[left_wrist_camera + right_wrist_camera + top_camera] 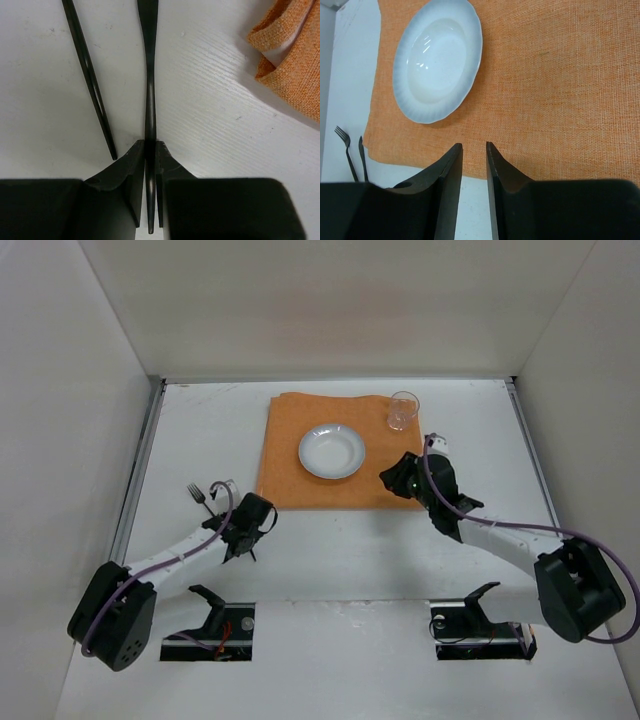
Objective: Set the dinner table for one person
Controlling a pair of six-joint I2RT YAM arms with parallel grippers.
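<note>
The dinner table (pixel 330 570) is a white tabletop. An orange mat (pixel 300 465) lies at its middle back, with a white plate (pixel 331 451) on it and a clear glass (pixel 402 410) at its far right corner. My left gripper (pixel 240 536) is down on the table near the mat's near left corner. In the left wrist view it (pixel 150 142) is shut on the handle of a black utensil (pixel 149 75) whose head is out of view. A black fork (pixel 198 495) lies just left of it. My right gripper (pixel 474 145) is slightly open and empty over the mat's near edge.
White wall panels close in the left, right and back of the table, with metal rails (pixel 140 470) along both sides. The mat's near left corner (pixel 292 60) is folded up, close to the right of the held utensil. The arm bases stand at the near edge.
</note>
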